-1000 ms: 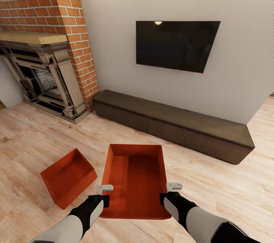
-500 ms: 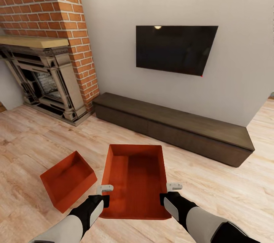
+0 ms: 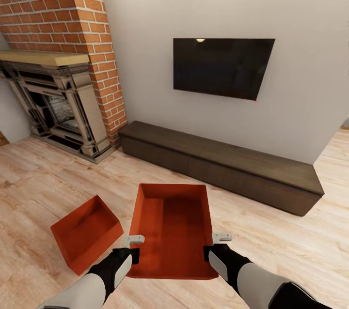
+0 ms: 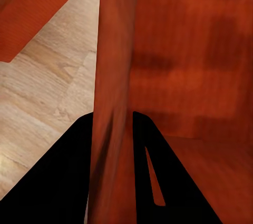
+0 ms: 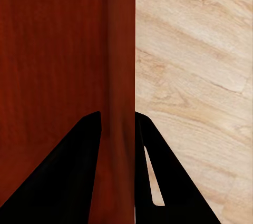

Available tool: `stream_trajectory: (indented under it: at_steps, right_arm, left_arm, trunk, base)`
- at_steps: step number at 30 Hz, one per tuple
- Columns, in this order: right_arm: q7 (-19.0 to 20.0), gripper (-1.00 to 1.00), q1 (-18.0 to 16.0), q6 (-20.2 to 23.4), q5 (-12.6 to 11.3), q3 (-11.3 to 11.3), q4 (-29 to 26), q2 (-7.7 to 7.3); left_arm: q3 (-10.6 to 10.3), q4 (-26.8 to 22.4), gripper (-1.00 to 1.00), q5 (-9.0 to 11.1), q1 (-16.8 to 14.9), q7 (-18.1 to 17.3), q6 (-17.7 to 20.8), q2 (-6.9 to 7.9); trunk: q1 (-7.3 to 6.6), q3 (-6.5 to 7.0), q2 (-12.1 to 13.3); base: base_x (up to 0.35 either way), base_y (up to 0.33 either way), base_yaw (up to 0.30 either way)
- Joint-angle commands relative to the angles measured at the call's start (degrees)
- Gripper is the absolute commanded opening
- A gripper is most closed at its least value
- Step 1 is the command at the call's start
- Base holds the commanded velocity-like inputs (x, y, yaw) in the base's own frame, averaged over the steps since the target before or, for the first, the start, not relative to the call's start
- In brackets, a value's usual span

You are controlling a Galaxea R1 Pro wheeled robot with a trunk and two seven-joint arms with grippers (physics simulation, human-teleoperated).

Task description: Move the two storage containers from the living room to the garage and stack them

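Holding one orange-red storage container between both arms, open side up, raised in front of robot over light wood plank flooring in living room. Left gripper clamped on container's left long wall near the close end; left wrist view shows black fingers straddling the wall, one outside, one inside, pressed tight against it. Right gripper clamped same way on right long wall; right wrist view shows fingers either side of wall, flooring beyond. Second container resting on flooring just beside held one, on robot's left, upright and turned at an angle, opening facing up, not touching held bin as far as can tell; its corner also visible in left wrist view. Behind: long low dark-brown cabinet against wall, black TV mounted above, red brick fireplace at left.
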Motion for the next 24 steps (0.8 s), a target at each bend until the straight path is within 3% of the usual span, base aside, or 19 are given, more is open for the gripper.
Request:
stream_trajectory:
  at_steps: [1,24]
  right_arm:
    - [-0.6,-1.0,-0.1,-2.3,1.9,-0.3,-0.1,-0.12]
    - [-0.6,-1.0,-0.1,-2.3,1.9,-0.3,-0.1,-0.12]
  left_arm:
    - [-0.3,0.1,-1.0,-0.4,0.0,1.0,0.5,0.2]
    - [-0.3,0.1,-1.0,-0.4,0.0,1.0,0.5,0.2]
  trunk:
    - [0.03,-0.02,-0.1]
    - [0.03,2.04,-0.1]
  base:
    - [0.0,0.0,0.0]
    - [0.0,0.0,0.0]
